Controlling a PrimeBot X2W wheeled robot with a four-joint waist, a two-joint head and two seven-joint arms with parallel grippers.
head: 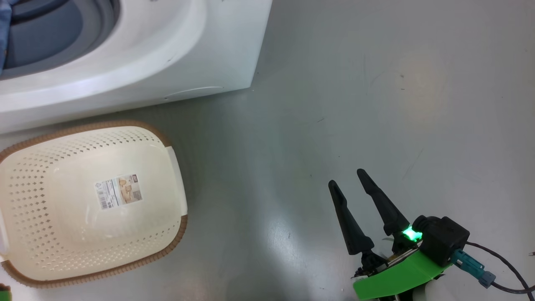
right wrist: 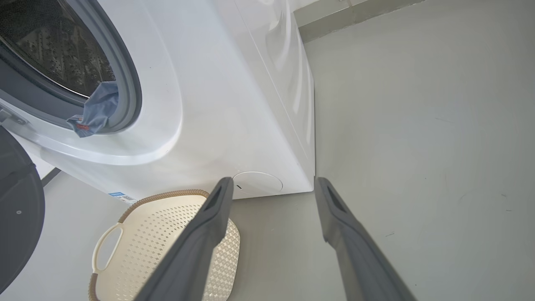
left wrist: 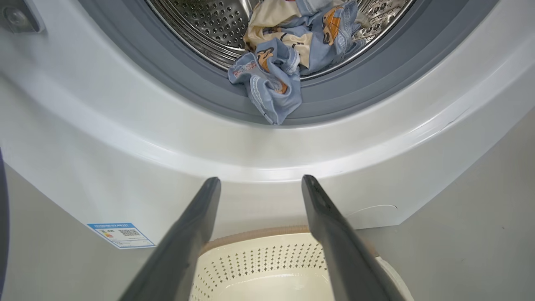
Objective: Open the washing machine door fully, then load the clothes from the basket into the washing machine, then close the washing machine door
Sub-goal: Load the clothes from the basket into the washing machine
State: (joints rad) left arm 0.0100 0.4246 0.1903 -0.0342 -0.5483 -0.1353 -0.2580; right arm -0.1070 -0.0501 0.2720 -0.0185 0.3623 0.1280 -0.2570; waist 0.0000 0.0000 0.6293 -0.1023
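Now I hold nothing. My left gripper (left wrist: pixel 261 179) has its two dark fingers spread as wide as they go. It hangs over the basket (head: pixel 33 196) and points at the front of the washing machine (head: pixel 188 54). My right gripper (head: pixel 346 177) is just as wide and empty, over bare grey floor (head: pixel 376 104) to the right, well apart from the basket.

The basket sits on the floor just in front of the machine, with nothing in it but a label (head: pixel 118 191) on its bottom. The clothes (left wrist: pixel 284 50) lie bunched in the steel drum (left wrist: pixel 196 29), but one light-blue fold hangs out over the grey rubber ring (left wrist: pixel 188 79). The door (right wrist: pixel 16 209) stands swung open at the left.

The likely trouble, as I judge it, is that fold. If the door swings shut with cloth across the ring, the cloth gets pinched and the door may not latch. The basket, so near the front, could also be knocked by an arm reaching for the door.

Count: one washing machine, one door, one basket, and one bundle of clothes whose separate pieces I cannot count. Two grippers, two fingers each.
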